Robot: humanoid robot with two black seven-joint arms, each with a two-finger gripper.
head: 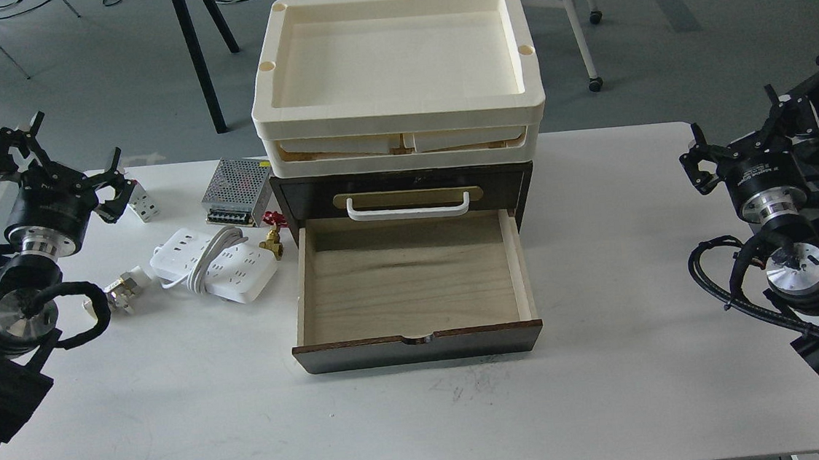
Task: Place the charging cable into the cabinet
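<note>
The charging cable [226, 270], a white multi-socket strip with its thick cord looped around the middle, lies flat on the table just left of the cabinet [305, 198]. The cabinet is dark brown. Its lower drawer [419, 348] is pulled out toward me and shows a bare light-wood inside. The drawer above is closed and has a white handle [408, 208]. My left gripper [62, 166] hovers open at the far left, well left of the cable, holding nothing. My right gripper [738, 134] is open at the far right, away from the cabinet.
Cream trays [401, 124] are stacked on the cabinet. A silver perforated box [237, 191] sits behind the cable, a brass-and-red piece [271, 237] beside it, a small plug [120, 288] to its left and a white cube [144, 204] near my left gripper. Chair legs stand beyond the table.
</note>
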